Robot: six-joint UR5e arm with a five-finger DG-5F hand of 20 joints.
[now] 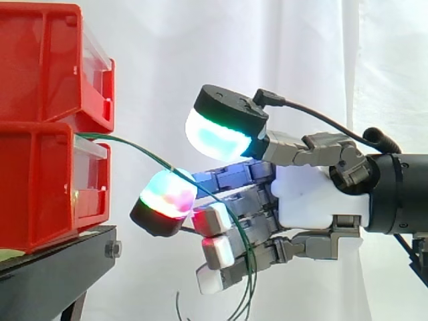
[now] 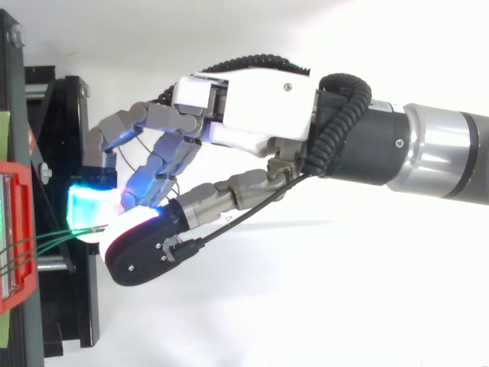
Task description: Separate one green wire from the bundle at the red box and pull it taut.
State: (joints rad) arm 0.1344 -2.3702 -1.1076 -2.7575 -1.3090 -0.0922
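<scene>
Two red bins are stacked at the left, the upper bin on the lower bin. Thin green wires leave the front of the lower bin, arc right and droop downward. My hand reaches in from the right with curled fingers. One wire lies over the glowing pad of the forward finger and runs down along the curled fingers. The thumb pad hovers just above it. From above, the wires fan from the red bin to the pads of my hand.
The bins rest on a black stand with a bolt at its front edge. Loose green wire ends dangle below my fingers. A white curtain backs the scene.
</scene>
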